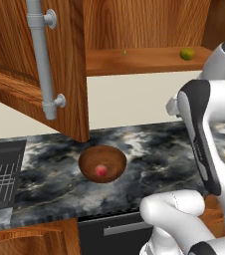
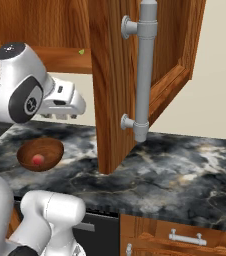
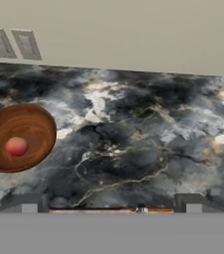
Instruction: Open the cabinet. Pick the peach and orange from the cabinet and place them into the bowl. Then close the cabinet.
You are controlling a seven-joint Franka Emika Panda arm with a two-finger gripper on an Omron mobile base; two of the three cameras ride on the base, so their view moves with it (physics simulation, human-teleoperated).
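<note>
The cabinet (image 1: 35, 64) hangs above the counter with both doors swung open; its right door (image 2: 135, 75) carries a long grey bar handle (image 2: 146, 70). On its shelf, far right, sits the yellow-green orange (image 1: 186, 54). The dark wooden bowl (image 1: 102, 163) stands on the marble counter below, and the reddish-pink peach (image 1: 101, 171) lies inside it. In the hand view the bowl (image 3: 32, 124) with the peach (image 3: 16, 146) is at the left. My gripper (image 2: 62, 116) hovers over the counter to the right of the bowl and below the shelf. It is open and empty (image 3: 111, 204).
The open left door (image 1: 64, 99) hangs to the left of the bowl. A dark dish rack (image 1: 0, 174) lies at the counter's left end. Two wall outlets (image 3: 12, 43) sit on the backsplash. A tiny green speck (image 1: 125, 52) rests mid-shelf. Drawers (image 2: 185, 237) run under the counter.
</note>
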